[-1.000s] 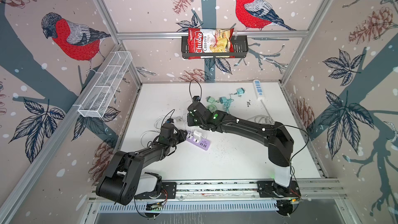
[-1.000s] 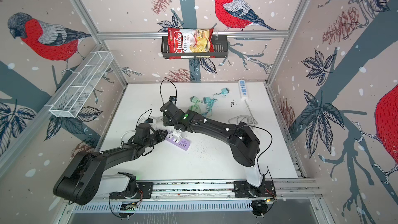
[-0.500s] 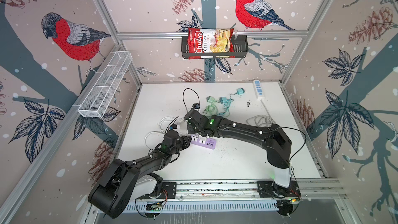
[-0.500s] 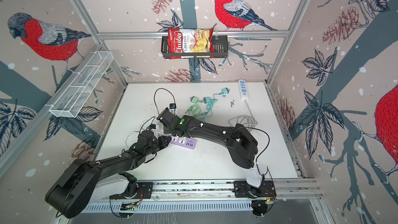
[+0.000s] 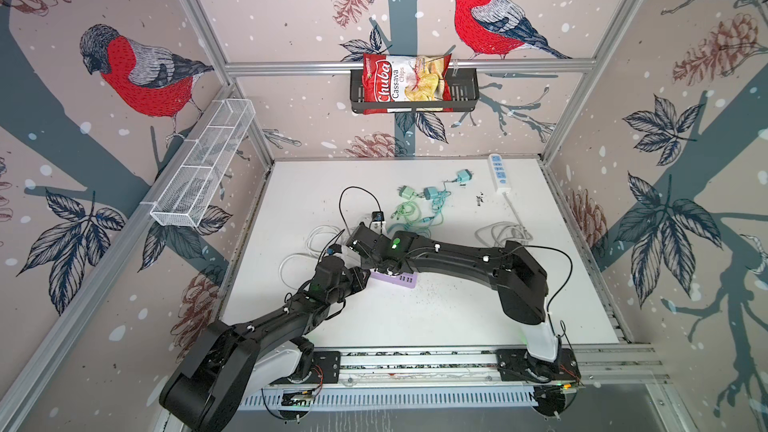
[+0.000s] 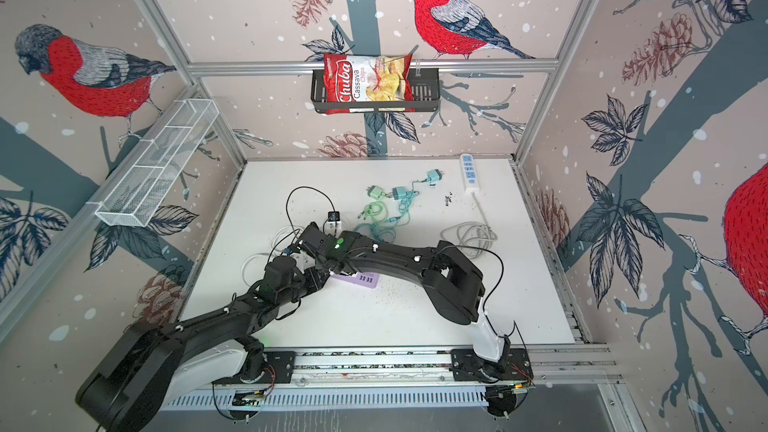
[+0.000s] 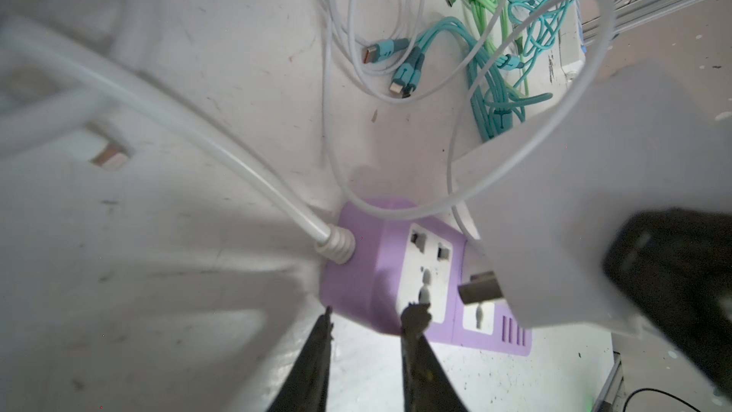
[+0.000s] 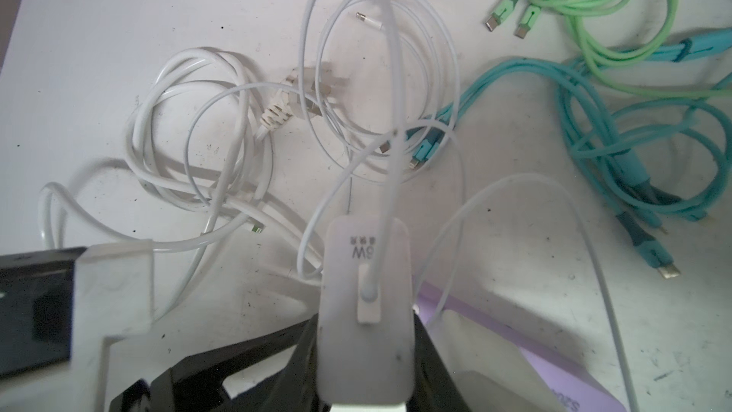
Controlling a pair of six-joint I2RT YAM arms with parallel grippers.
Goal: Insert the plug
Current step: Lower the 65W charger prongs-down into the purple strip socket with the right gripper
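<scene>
A purple power strip point(image 5: 401, 281) point(image 6: 362, 280) point(image 7: 370, 271) lies on the white table near the middle front. My left gripper point(image 5: 365, 275) point(image 6: 322, 278) point(image 7: 370, 311) is open, its fingertips either side of the strip's cable end corner. My right gripper point(image 5: 385, 270) point(image 6: 338, 270) point(image 8: 364, 374) is shut on the white plug point(image 8: 364, 303) point(image 7: 594, 212), a charger block with a thin white cable. It holds the plug over the strip. The plug's metal prongs point(image 7: 479, 289) hang just off the strip's second socket point(image 7: 477, 317). The strip's end socket point(image 7: 429, 267) is free.
White cable loops point(image 5: 309, 249) point(image 8: 206, 144) lie left of the strip, green and teal chargers with cables point(image 5: 419, 203) point(image 6: 386, 201) behind it. A small teal charger point(image 5: 377, 216), a white power strip point(image 5: 498, 168) and its coiled cord point(image 5: 503, 232) sit further back.
The right arm has lowered and come forward with the plug over the strip. The left arm swung forward and its jaws have widened at the strip's end. The strip shifted slightly right.
</scene>
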